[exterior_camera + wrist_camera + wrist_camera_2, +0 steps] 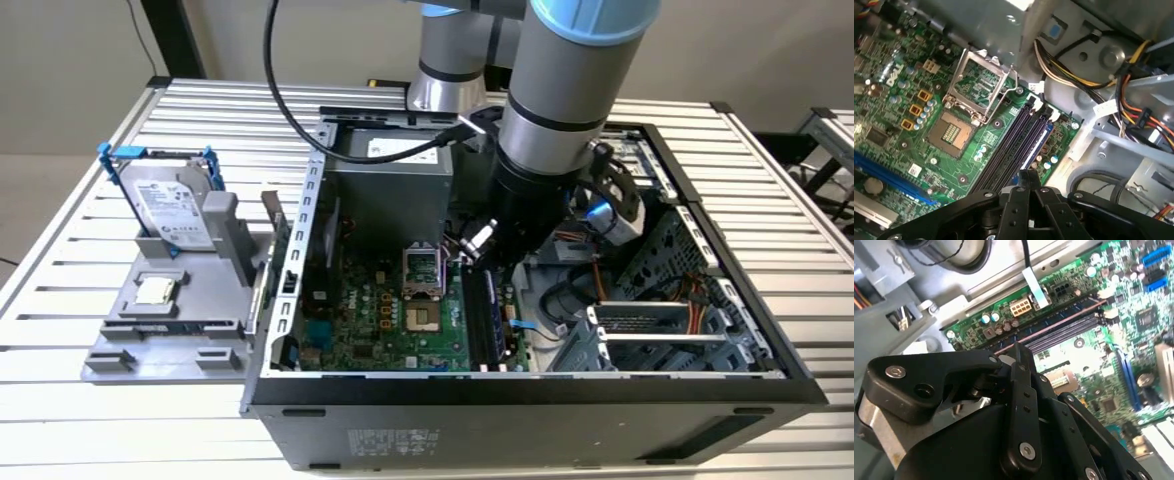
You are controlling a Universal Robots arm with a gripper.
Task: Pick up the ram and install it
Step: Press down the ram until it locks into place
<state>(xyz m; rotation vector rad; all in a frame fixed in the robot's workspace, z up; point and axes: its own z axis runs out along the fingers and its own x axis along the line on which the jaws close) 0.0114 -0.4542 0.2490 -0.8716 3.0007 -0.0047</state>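
hard drive (174, 205) on stand, at exterior view's left of computer case (534, 400)

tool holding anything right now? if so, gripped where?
Cannot be told. In the exterior view the tool is down inside the computer case over the memory slots, but no ram stick is visible in it.

my arm (567, 90) is a thick silver-grey tube in the upper middle of the exterior view, capped at the top edge with a pale blue joint cover and ringed by a dark band lower down. below that band i turn black, narrowing toward the wrist. a second silver segment with a blue cap stands just behind, at the exterior view's left of the first. a black cable (287, 100) loops down from the top edge and runs to my wrist. in both wrist views my gripper (1019, 365) is matte black, built of jointed links held with round silver screws.
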